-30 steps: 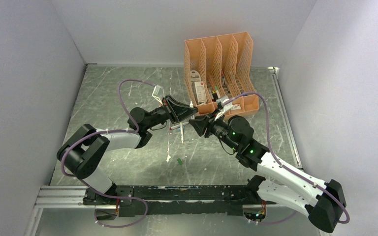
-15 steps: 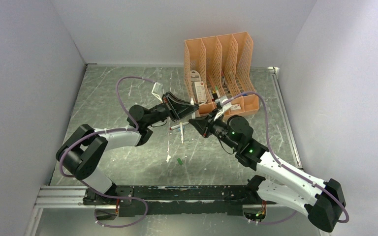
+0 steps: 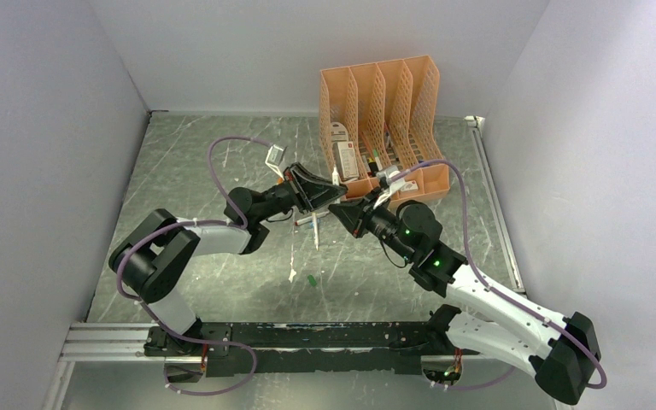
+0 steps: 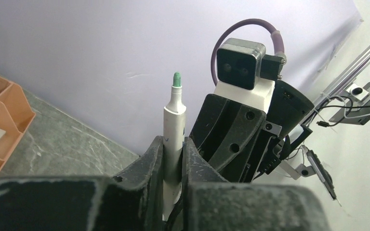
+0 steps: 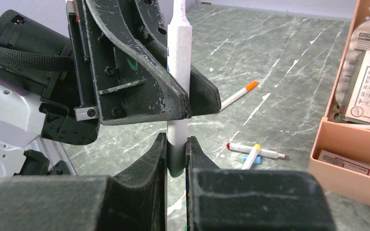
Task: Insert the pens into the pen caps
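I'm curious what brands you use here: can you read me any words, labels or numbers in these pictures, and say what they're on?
No text is legible.
The carded packet in the peach organiser: print and pictograms, too blurred to read.
The white pen: no readable marking.

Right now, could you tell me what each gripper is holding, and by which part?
Both hold one green-tipped white pen: the left gripper pinches its barrel below the tip, and the right gripper clamps the end opposite the tip.
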